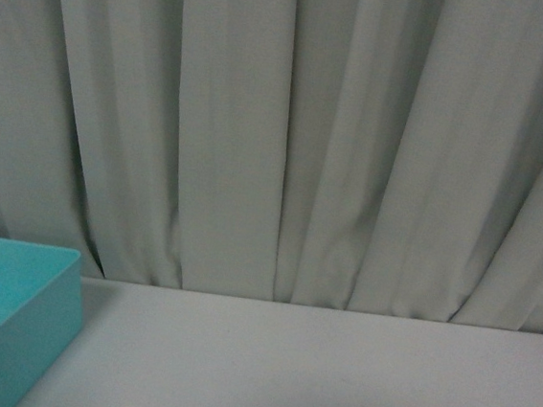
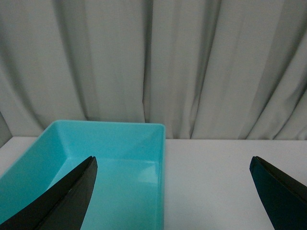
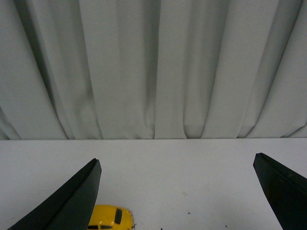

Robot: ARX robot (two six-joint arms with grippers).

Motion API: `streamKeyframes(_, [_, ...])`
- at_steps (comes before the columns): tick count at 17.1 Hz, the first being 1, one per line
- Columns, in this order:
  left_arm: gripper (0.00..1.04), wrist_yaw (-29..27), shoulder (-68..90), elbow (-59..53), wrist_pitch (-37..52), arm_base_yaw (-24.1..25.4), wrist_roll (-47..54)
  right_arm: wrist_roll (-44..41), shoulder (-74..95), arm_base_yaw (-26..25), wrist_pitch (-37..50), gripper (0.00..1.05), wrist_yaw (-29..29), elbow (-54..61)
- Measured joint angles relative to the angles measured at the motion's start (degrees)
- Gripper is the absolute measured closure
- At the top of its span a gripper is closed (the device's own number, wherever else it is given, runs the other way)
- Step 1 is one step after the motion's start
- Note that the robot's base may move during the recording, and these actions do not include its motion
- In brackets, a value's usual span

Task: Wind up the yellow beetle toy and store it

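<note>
The yellow beetle toy [image 3: 111, 218] shows only in the right wrist view, on the white table at the picture's lower edge, partly cut off. It lies close to one dark finger of my right gripper [image 3: 176, 165], which is open with nothing between its fingers. My left gripper [image 2: 173, 164] is open too and holds nothing; one of its fingers [image 2: 67, 201] hangs over the turquoise bin [image 2: 160, 143], the other over bare table. Neither gripper shows in the front view.
The turquoise bin [image 1: 66, 285] stands empty at the table's left in the front view. A pale pleated curtain [image 1: 279, 127] closes off the back of the white table [image 1: 313, 371].
</note>
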State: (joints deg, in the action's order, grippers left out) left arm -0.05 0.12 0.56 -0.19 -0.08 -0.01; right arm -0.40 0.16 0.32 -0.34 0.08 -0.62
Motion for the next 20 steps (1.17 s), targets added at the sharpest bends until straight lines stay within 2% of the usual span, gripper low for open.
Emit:
streamKeyframes(11, [0.07,0.0,0.0,0.0,0.0,0.0,0.0,0.0,0.0,0.0,0.1,0.07,-0.1,0.0])
streamKeyframes(12, [0.07,0.0,0.0,0.0,0.0,0.0,0.0,0.9,0.6,0.7,0.2,0.07,2.6,0.0])
streamKeyframes(13, [0.07,0.0,0.0,0.0,0.0,0.0,0.0,2.8,5.0,3.1,4.3,0.07,12.4,-0.3])
streamKeyframes(14, [0.07,0.1,0.0,0.0,0.0,0.0,0.0,4.4,12.3,-0.2,10.3,0.07,16.1,-1.3])
streamKeyframes(15, [0.07,-0.1,0.0,0.0,0.0,0.0,0.0,5.7,21.9,-8.0,19.0,0.07,14.9,-3.3])
streamKeyframes(16, [0.07,0.0,0.0,0.0,0.0,0.0,0.0,5.7,31.8,-14.2,29.2,0.07,10.0,-6.1])
streamKeyframes(17, [0.07,0.2,0.0,0.0,-0.1,0.0,0.0,5.7,40.4,-17.1,37.3,0.07,4.7,-9.6])
streamKeyframes(19, [0.07,0.1,0.0,0.0,0.0,0.0,0.0,4.5,60.1,-18.5,51.1,0.07,-8.5,-19.2])
streamKeyframes(20, [0.07,0.0,0.0,0.0,0.0,0.0,0.0,2.9,68.4,-18.3,53.0,0.07,-14.8,-24.2])
